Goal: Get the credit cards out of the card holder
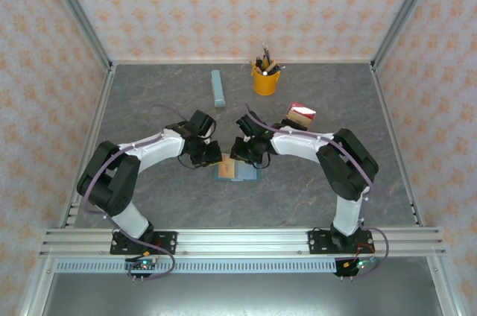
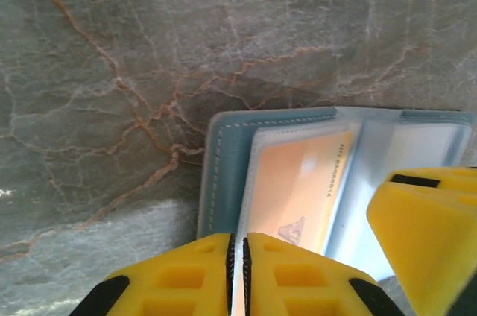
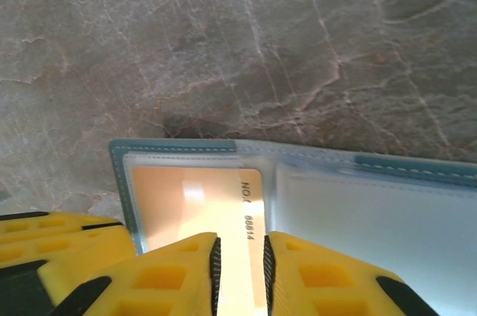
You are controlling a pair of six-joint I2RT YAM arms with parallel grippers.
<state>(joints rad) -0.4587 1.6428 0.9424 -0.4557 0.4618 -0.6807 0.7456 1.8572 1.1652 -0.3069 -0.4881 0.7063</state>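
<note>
The step in hand is pulling a card out of its pocket. The card holder [image 2: 223, 153] lies opened flat on the table [image 1: 149, 107], directly under both pincers. A tan credit card [image 2: 298, 182] sits in the clear sleeve of its left leaf.

The left pincer [image 2: 237, 256] is closing to a thin slit over the far left part of that leaf and does not pinch the holder yet. The right pincer [image 3: 240, 256], just beside it, has its jaws a little apart over the card and grasps nothing that I can see.

Next, I judge, the right pincer must close on the card's edge and draw it out while the left one steadies the holder.

A small red and pale pile [image 1: 301, 114], probably cards already out, lies beyond the right pincer. The table is grey stone with brown veins. Far beyond the pincers are a yellow pen cup [image 1: 265, 81] and a pale blue-grey bar [image 1: 218, 89]. Peach-patterned walls [image 1: 223, 3] close the cell.
</note>
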